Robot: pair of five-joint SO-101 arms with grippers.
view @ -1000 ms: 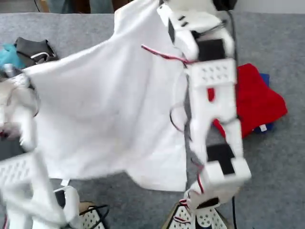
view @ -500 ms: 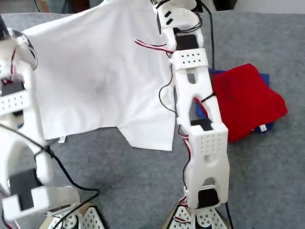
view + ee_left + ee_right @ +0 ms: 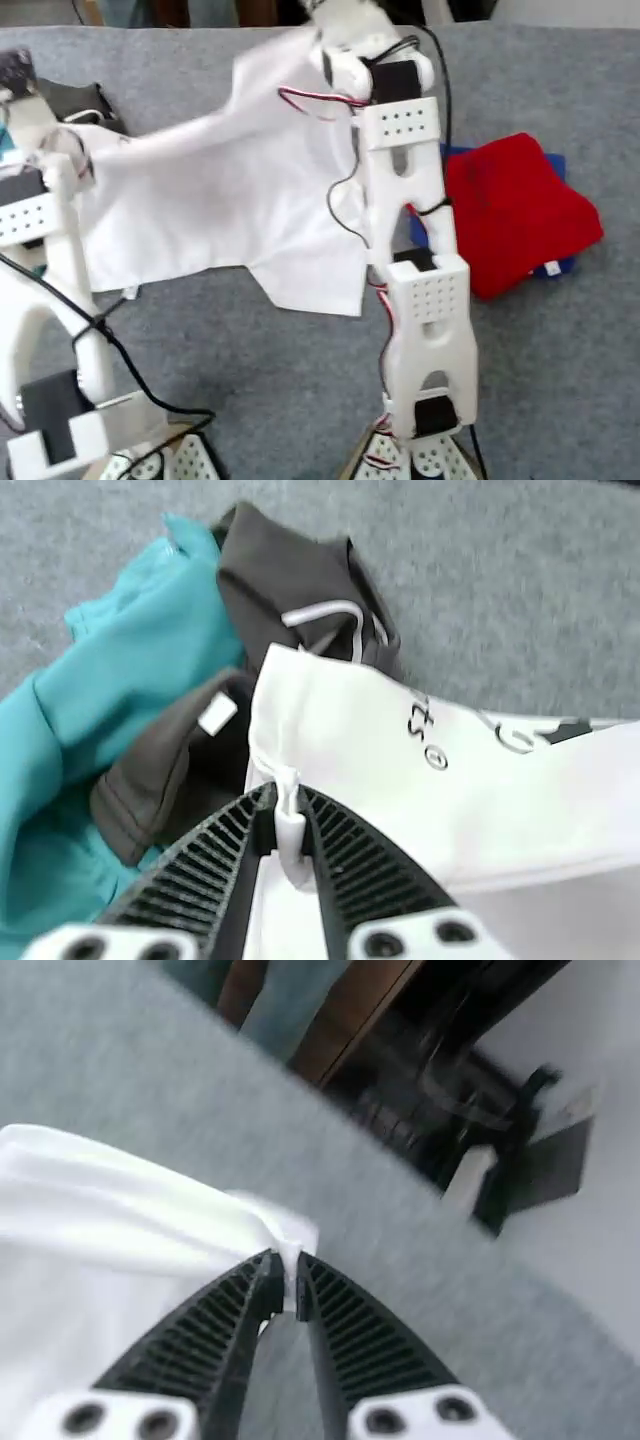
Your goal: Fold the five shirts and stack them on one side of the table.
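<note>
A white shirt (image 3: 220, 210) is seen stretched across the far left half of the grey table (image 3: 250, 400), lifted along its far edge and sagging in soft folds between two held corners, while its near hem and one sleeve lie on the cloth surface. Dark printed marks are seen near the corner held on the left. A red shirt (image 3: 515, 215) is folded on the right side of the table, laid on top of a blue shirt (image 3: 556, 165) whose edges show beneath it. A teal shirt (image 3: 110, 690) and a dark grey shirt (image 3: 280, 580) are crumpled together at the far left, just beside the white shirt's corner. The right arm (image 3: 410, 180) is extended over the shirt's right edge and covers part of the red and blue stack. The left gripper (image 3: 285, 800) is closed tightly on a bunched corner of the white shirt, with fabric pinched between its ribbed fingers (image 3: 355, 865). The right gripper (image 3: 285, 1270) is likewise clamped on the shirt's far edge, only a thin fold of cloth being left between its fingers.
</note>
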